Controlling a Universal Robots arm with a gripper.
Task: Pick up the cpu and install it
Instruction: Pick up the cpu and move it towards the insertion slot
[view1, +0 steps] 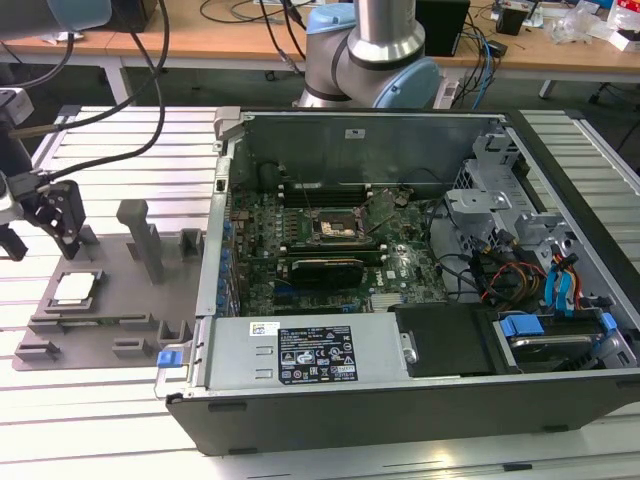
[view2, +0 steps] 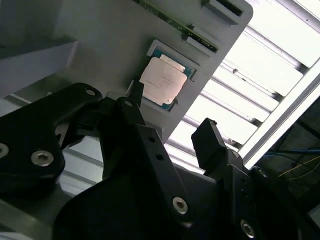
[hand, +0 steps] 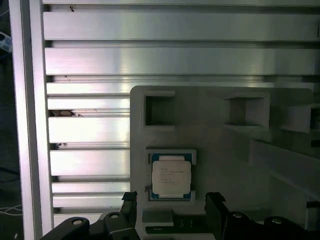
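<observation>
Cpu (view1: 75, 289): thin square chip with a pale silver-white metal lid and a darker board edge showing round it. It lies flat, lid up, seated in a square recess of the grey tray (view1: 120, 295), at the exterior view's left, mid-height. Nothing touches it.

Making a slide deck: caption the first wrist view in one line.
Open end effector hovers close to the cpu, seated in its recess on the grey tray.

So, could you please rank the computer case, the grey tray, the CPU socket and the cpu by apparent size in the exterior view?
Largest: computer case.
Next: grey tray.
Last: CPU socket and cpu look about alike, so unranked.
</observation>
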